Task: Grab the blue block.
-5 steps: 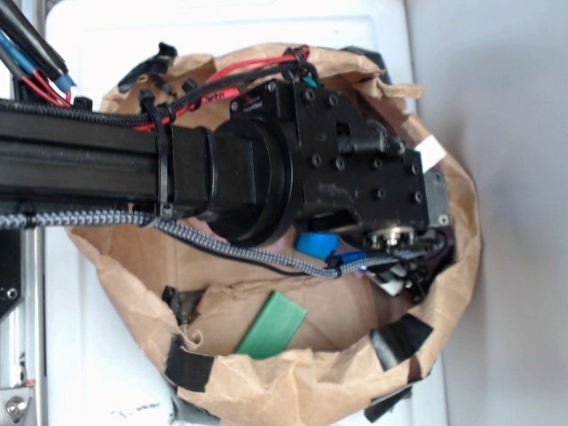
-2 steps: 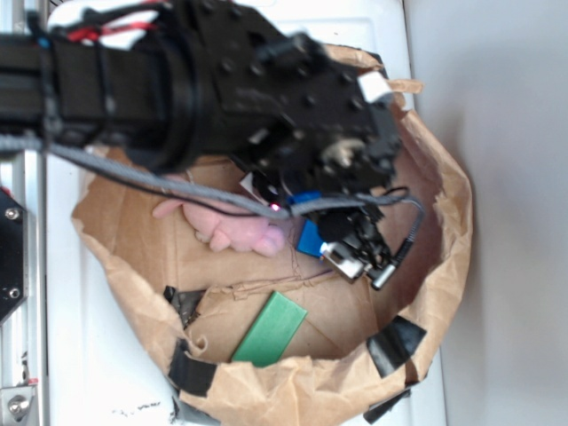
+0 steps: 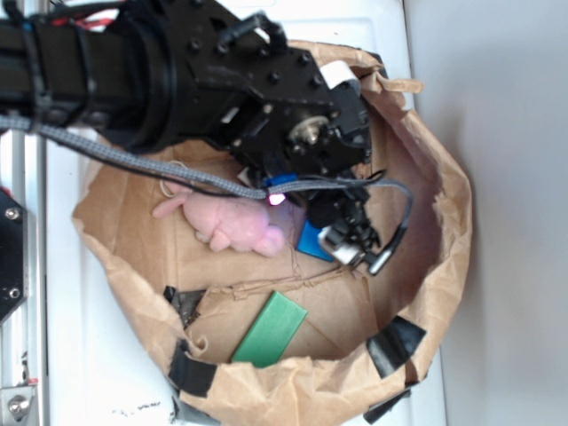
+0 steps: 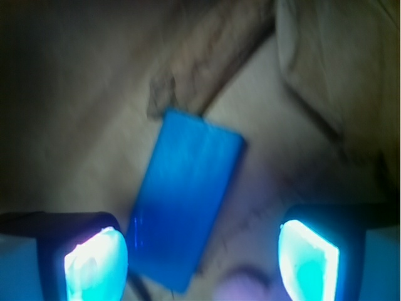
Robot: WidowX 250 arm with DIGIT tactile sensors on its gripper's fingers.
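Hovering with fingers spread, our gripper (image 4: 202, 260) lines up over the blue block (image 4: 187, 204) — flat on the paper bag (image 3: 444, 266) floor beside the pink plush toy (image 3: 232, 224) — next we descend, centre, close.

Pink plush toy (image 3: 235, 224), green block (image 3: 270, 328), paper bag (image 3: 293, 390)

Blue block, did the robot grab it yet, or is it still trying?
Not grabbed yet. Done: the arm has reached into the paper bag, above the blue block. In hand: the wrist view shows the gripper open, fingertips on either side of the block, not touching it. Left: lower, close on it and lift. The green block lies untouched.
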